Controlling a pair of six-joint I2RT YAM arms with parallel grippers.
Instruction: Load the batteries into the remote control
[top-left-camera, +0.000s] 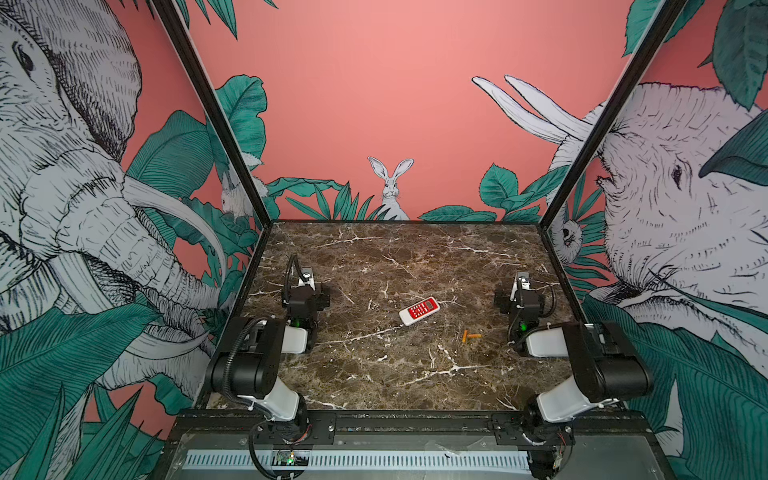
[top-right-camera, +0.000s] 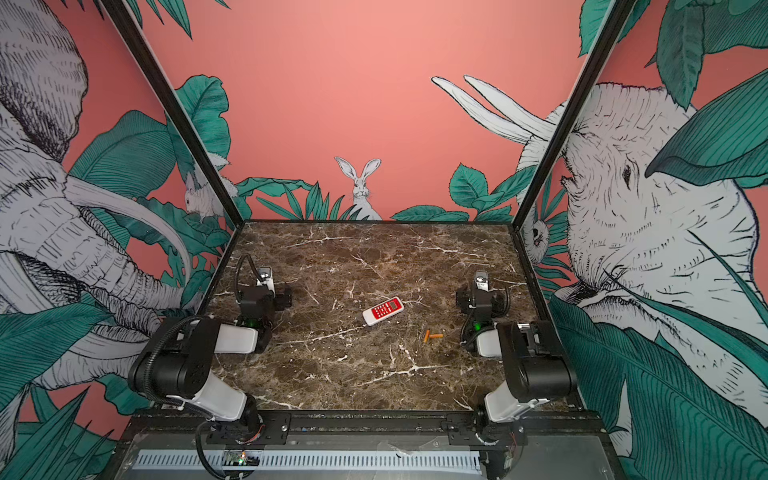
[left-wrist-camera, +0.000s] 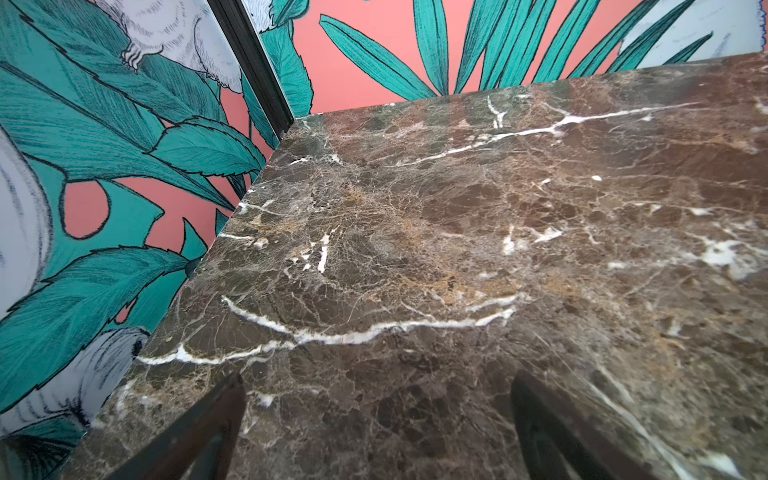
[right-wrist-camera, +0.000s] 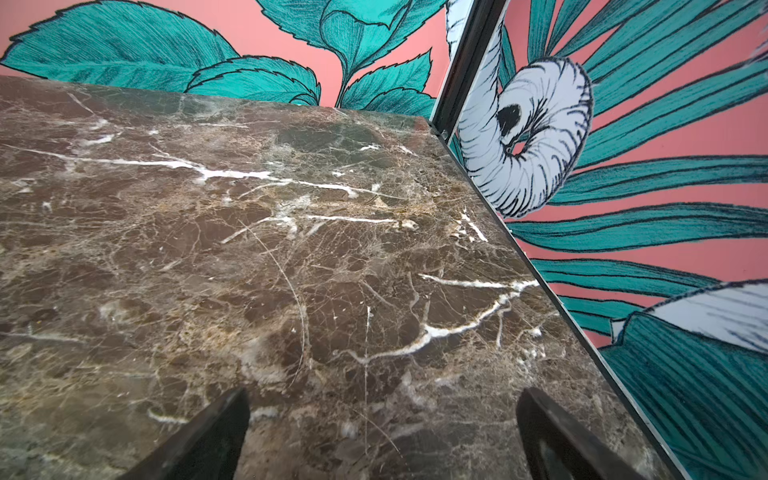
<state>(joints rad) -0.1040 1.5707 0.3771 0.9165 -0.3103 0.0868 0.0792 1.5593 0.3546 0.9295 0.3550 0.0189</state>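
Note:
The remote control (top-left-camera: 419, 310) (top-right-camera: 382, 310) lies red face up near the middle of the marble table (top-left-camera: 395, 257), turned at a slant. Two small orange batteries (top-left-camera: 470, 336) (top-right-camera: 432, 336) lie together on the table just to its near right, touching nothing else. My left gripper (top-left-camera: 306, 277) (left-wrist-camera: 378, 376) hovers at the left side, well left of the remote, pointing at the far left corner. Over at the right side my right gripper (top-left-camera: 523, 279) (right-wrist-camera: 384, 391) sits beyond the batteries. In both wrist views the jaws stand wide apart over bare marble.
Patterned walls with black corner posts (top-left-camera: 216, 124) (top-left-camera: 590, 137) enclose the table on three sides. The left wall meets the table edge (left-wrist-camera: 216, 241) close to the left gripper, and the right wall edge (right-wrist-camera: 519, 249) runs close to the right gripper. A black mounting rail (top-left-camera: 415, 424) crosses the front.

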